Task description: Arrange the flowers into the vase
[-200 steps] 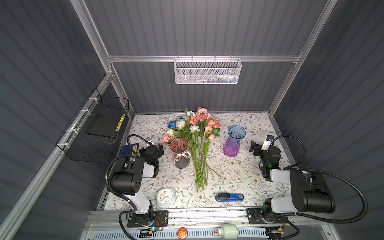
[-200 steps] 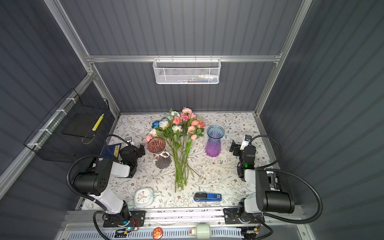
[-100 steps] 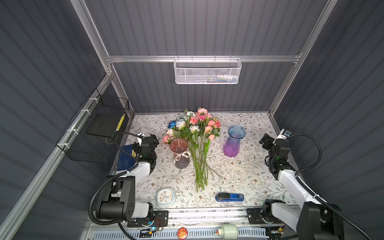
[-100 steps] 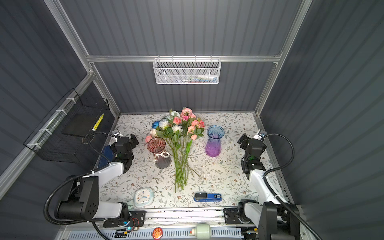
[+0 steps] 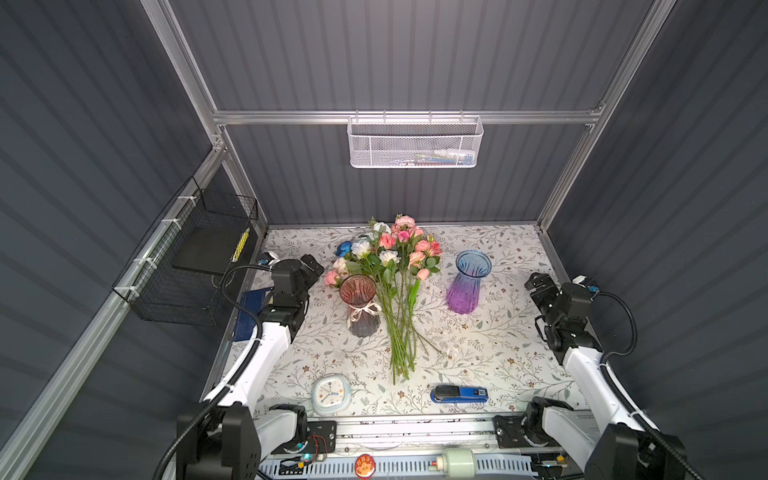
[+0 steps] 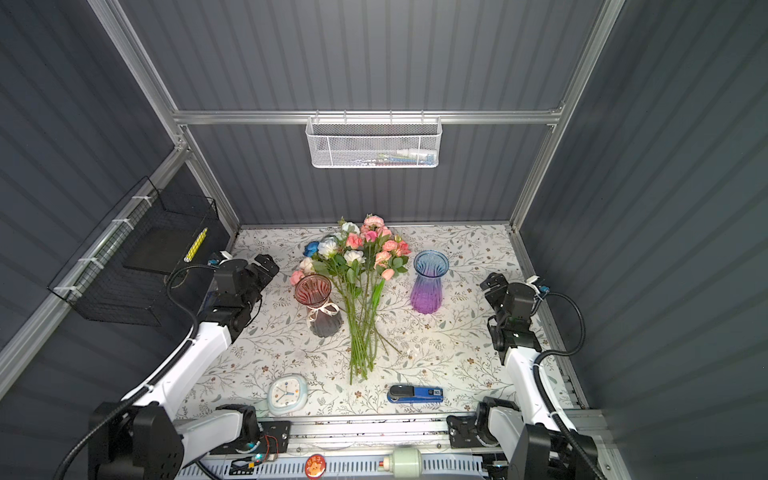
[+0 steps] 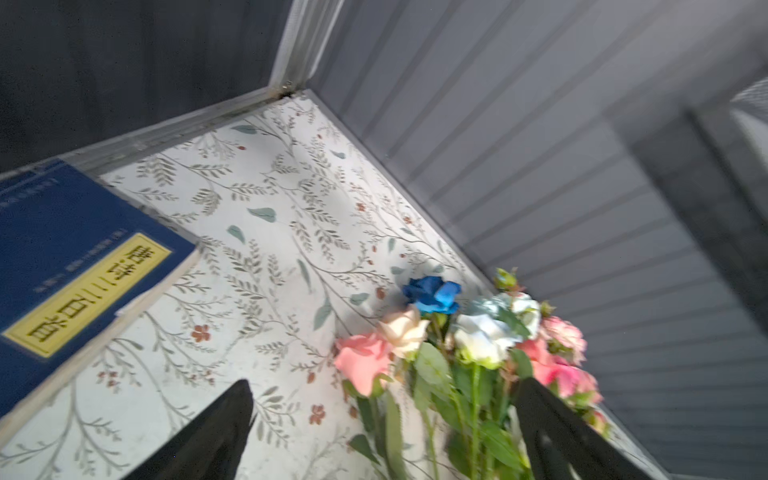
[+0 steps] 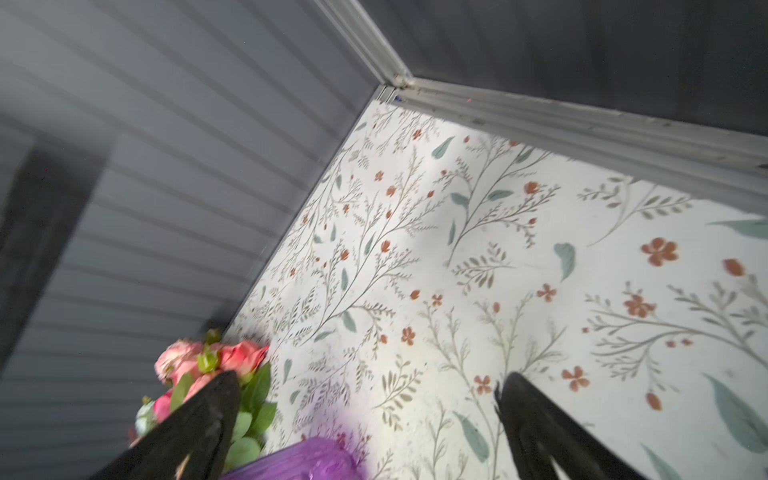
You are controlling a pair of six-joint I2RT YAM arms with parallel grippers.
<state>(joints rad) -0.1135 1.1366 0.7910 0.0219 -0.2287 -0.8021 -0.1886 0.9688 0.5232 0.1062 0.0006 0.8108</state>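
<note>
Pink, peach, white and blue flowers (image 5: 392, 270) lie flat on the tabletop (image 5: 498, 345), blooms near the left gripper (image 5: 312, 266), which is spread wide and holding nothing. Same deal for the right gripper (image 5: 538, 283), wide and empty, with the blue-purple vase (image 5: 467, 286) standing between it and the bunch.
</note>
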